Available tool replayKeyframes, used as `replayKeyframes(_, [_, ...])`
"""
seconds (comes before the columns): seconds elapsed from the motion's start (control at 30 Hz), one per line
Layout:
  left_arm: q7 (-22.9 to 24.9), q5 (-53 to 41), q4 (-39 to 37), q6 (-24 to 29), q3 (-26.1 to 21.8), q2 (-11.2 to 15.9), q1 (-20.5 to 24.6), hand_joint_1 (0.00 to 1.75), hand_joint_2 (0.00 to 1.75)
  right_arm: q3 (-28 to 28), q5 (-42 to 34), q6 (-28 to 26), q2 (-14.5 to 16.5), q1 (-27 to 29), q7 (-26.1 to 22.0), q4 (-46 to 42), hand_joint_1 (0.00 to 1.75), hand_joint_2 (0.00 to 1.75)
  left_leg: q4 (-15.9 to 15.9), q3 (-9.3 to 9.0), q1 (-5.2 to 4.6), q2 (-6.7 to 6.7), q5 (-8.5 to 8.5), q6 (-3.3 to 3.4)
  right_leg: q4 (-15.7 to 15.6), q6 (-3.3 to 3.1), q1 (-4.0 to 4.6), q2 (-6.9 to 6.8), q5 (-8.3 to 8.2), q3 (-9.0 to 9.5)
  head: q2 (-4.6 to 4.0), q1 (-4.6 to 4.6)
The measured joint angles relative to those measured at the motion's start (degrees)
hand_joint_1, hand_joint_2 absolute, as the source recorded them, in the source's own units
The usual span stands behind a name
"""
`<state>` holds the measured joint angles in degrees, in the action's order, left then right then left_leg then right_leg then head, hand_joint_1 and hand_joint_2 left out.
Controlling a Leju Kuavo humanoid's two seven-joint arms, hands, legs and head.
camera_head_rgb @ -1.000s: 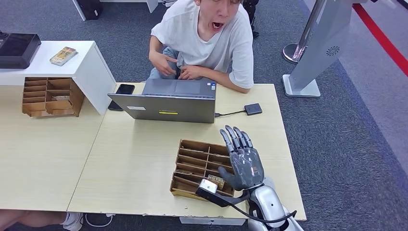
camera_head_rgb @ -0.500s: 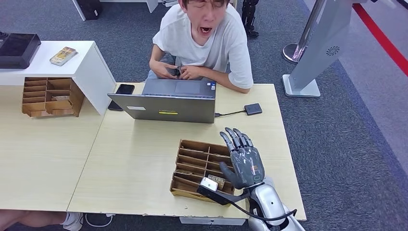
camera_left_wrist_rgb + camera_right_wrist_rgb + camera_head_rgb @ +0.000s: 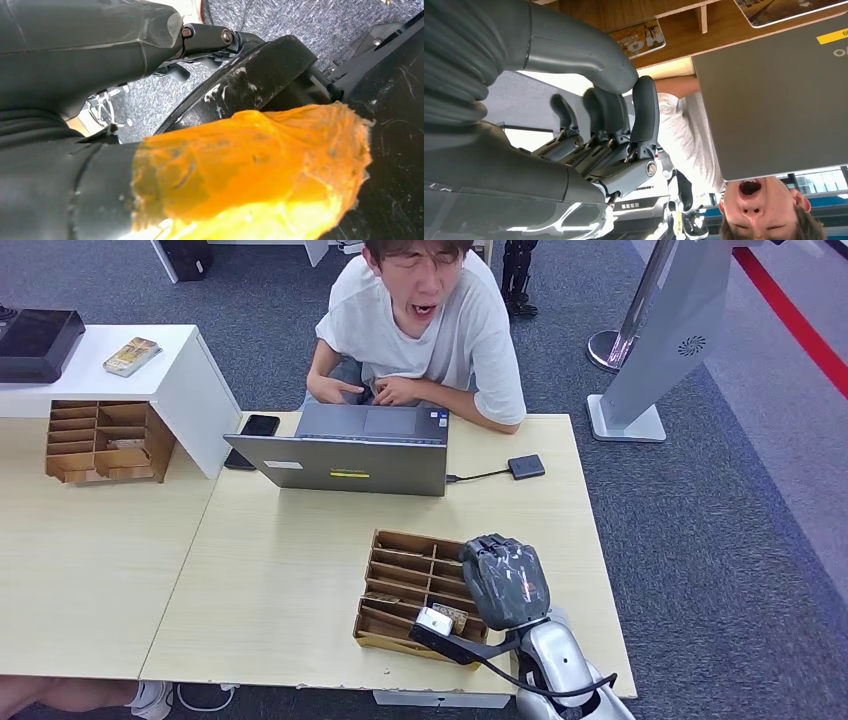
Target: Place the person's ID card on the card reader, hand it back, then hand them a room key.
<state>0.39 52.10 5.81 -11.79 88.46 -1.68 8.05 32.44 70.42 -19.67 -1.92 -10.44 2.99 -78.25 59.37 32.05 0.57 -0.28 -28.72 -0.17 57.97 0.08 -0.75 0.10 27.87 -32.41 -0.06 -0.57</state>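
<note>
Grey right hand [image 3: 505, 580] clenched on nothing, lower right of frame, above wooden tray [image 3: 402, 562] holding room key cards [image 3: 452, 616]. Card reader [image 3: 526, 466] upper right on worktop [image 3: 290, 580], beside laptop [image 3: 350, 462].

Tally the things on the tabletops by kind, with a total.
Wooden organizer trays: 2 (near the right hand; far left:)
Laptop: 1
Phone: 1
Card reader: 1
Black device: 1
Card stack on white stand: 1
Total: 7
</note>
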Motion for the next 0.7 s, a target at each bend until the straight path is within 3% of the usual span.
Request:
replayKeyframes(0.4, [0.00, 0.45, 0.00, 0.01, 0.00, 0.00, 0.00, 0.00, 0.00, 0.00, 0.34, -0.08, -0.01, -0.03, -0.10, -0.48, 1.53, 1.75, 0.00, 0.00, 0.00, 0.00, 0.00, 0.00, 0.00, 0.00, 0.00, 0.00, 0.00, 0.00, -0.01, 0.00])
replayKeyframes(0.7, [-0.20, 1.39, 0.00, 0.01, 0.00, 0.02, -0.07, 0.00, 0.00, 0.01, 0.54, -1.51, -0.03, 0.15, -0.85, -6.38, 1.60, 1.75, 0.00, 0.00, 0.00, 0.00, 0.00, 0.00, 0.00, 0.00, 0.00, 0.00, 0.00, -0.02, 0.00, 0.00])
